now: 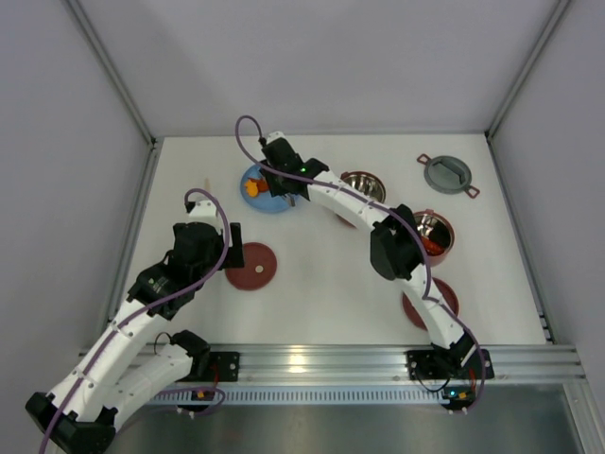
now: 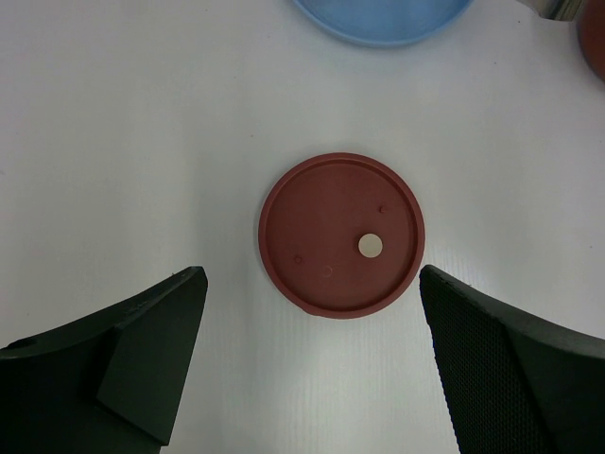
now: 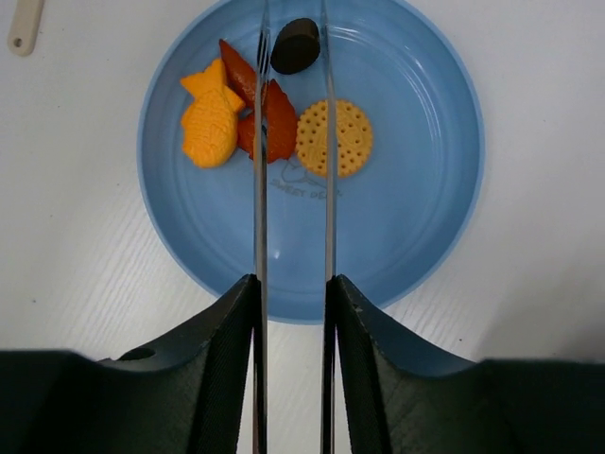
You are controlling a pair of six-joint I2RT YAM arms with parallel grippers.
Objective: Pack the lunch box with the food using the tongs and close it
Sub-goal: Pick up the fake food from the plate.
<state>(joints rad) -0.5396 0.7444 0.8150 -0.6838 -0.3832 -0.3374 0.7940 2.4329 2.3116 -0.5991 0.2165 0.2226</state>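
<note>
Now at the plate: tongs straddle a black piece

Firmly pinched between the right gripper's (image 3: 293, 280) fingers, the long thin silver metal tongs (image 3: 262, 189) run up the middle of the right wrist view, both slim arms pressed inward. Their tips lie over the flat light-blue plate (image 3: 406, 218), which sits in the upper centre-left of the top view. A small black food piece (image 3: 294, 45) sits between the two arms near their tips; I cannot tell whether it is squeezed. Just left of the tongs lie an orange fish-shaped piece (image 3: 210, 118) and reddish-brown pieces (image 3: 276, 118); a round cream-yellow biscuit (image 3: 334, 138) lies just to the right.

Lower left in the top view, the left gripper (image 2: 310, 279) hovers with its jaws spread wide above a flat dark-red disc lid (image 2: 341, 235) lying on the white table (image 2: 113, 142).

To the right, two dark-red bowls with shiny steel insides stand apart on the table: one (image 1: 362, 184) beside the right arm, the other (image 1: 433, 232) holding something orange. The grey two-eared top cover (image 1: 446, 174) lies in the upper right, and a second dark-red disc lid (image 1: 430, 301) is partly hidden under the right arm.
</note>
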